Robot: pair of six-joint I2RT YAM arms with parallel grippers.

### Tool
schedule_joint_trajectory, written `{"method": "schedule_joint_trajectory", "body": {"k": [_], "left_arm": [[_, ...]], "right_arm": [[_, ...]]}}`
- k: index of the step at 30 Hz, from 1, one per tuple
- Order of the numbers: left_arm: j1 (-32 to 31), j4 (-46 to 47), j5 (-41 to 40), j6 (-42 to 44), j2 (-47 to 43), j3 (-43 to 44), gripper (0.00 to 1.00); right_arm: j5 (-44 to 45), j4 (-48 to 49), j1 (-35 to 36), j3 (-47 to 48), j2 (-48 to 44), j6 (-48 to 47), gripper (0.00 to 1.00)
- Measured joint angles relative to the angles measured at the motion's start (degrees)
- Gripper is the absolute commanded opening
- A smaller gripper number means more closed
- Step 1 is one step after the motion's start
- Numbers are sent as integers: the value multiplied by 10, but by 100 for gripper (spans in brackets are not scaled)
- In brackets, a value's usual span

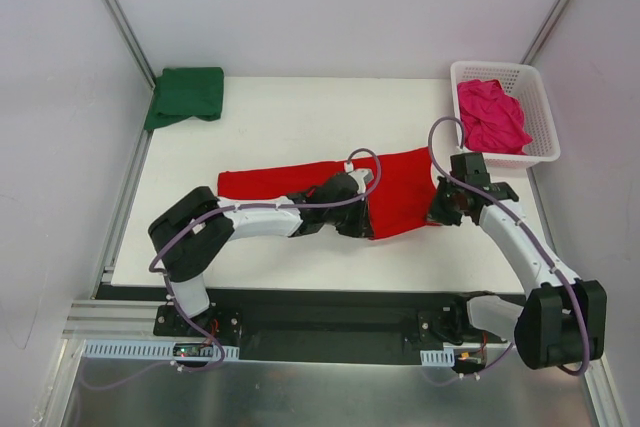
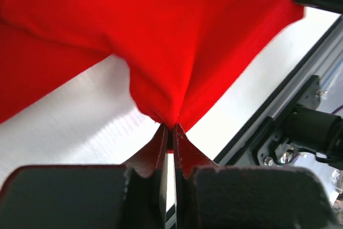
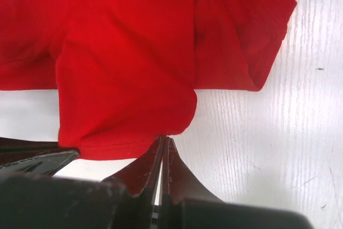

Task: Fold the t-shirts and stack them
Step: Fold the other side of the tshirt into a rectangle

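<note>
A red t-shirt (image 1: 400, 192) lies spread across the middle of the white worktop (image 1: 300, 117). The left end effector (image 2: 170, 130) is pressed together, pinching a bunched fold of its near edge. The right end effector (image 3: 163, 140) is pressed together at the shirt's hem; I cannot tell whether cloth is caught. A folded green t-shirt (image 1: 187, 95) sits in the far left corner. A pink t-shirt (image 1: 492, 115) lies crumpled in a white basket (image 1: 541, 107) at the far right.

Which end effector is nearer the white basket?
Right. The right end effector holds the red t-shirt just in front of the basket; the left end effector pinches it farther left.
</note>
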Motion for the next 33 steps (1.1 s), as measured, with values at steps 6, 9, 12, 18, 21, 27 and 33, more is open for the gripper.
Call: {"method": "schedule_joint_trajectory", "body": {"k": [6,9,12,18,21,27,33], "left_arm": [[13,-19,-3,17,-14,22,0],[25,-26,-3,23,-14,24,0],[40,-31,-3,28,-14,25,0],[60,-31,-2,37,-14,32,0],[64,-32,-1,37,-14,35,0],[73,-34,5,40,-6,51,0],[90,-34,18,46,10,63,0]], "right_arm": [[1,1,0,17,22,-10,1],[2,2,0,24,41,-13,1],[1,5,0,34,56,-17,1],[-4,24,0,64,84,-19,1],[-8,35,1,89,107,-21,1],[-17,63,1,133,167,-27,1],[-24,75,2,179,222,-33,1]]}}
